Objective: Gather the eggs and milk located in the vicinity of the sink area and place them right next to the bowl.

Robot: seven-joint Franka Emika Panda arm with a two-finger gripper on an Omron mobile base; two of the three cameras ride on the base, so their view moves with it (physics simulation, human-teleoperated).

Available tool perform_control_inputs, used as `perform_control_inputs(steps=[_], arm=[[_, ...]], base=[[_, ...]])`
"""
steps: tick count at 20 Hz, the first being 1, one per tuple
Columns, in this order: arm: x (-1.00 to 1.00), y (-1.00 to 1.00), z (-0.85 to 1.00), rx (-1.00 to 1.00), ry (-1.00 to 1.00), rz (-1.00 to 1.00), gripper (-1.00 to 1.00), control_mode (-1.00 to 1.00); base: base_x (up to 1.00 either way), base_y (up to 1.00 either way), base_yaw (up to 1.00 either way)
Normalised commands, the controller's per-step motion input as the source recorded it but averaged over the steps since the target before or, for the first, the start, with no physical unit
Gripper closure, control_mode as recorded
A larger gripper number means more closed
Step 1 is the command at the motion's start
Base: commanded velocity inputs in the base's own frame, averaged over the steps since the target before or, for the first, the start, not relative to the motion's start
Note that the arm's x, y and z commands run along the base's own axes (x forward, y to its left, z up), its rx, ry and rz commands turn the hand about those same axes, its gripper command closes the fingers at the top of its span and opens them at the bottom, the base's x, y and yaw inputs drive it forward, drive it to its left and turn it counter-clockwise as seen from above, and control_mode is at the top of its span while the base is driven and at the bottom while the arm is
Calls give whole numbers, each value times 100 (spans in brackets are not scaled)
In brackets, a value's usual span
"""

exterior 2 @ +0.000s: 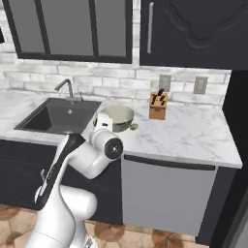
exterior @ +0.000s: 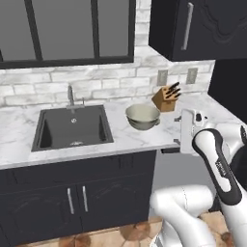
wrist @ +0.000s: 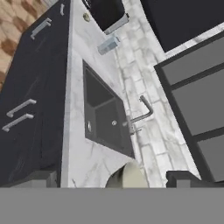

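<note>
In the hand view, which is rolled sideways, the dark sink (wrist: 107,120) with its slim faucet (wrist: 144,109) lies in the marble counter. Beyond it stands the small pale blue milk (wrist: 108,45) carton. A small round beige egg (wrist: 86,17) lies further along, beside a black coffee machine (wrist: 107,12). The beige bowl (exterior: 143,116) sits right of the sink (exterior: 72,128), and its rim (wrist: 127,176) shows between my fingertips. My gripper (wrist: 116,180) is open and holds nothing. It hovers at the counter's front edge, right of the bowl (exterior 2: 118,117), as the gripper (exterior: 177,130) points left.
A wooden knife block (exterior: 166,98) stands against the brick wall behind the bowl. Dark cabinets hang above the counter at the right. Bare marble counter (exterior 2: 193,131) stretches right of the knife block (exterior 2: 158,105). Dark cupboard doors with metal handles (wrist: 19,114) run below the sink.
</note>
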Motion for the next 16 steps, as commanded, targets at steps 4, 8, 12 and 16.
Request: perform_control_inputs(steps=[4, 8, 12, 16], arm=[[0, 0, 0, 0, 0, 0, -100, 100], [0, 0, 0, 0, 0, 0, -100, 100], [0, 0, 0, 0, 0, 0, -100, 100], [0, 0, 0, 0, 0, 0, -100, 100]], base=[[0, 100, 0], [0, 100, 0], [0, 100, 0], [0, 100, 0]])
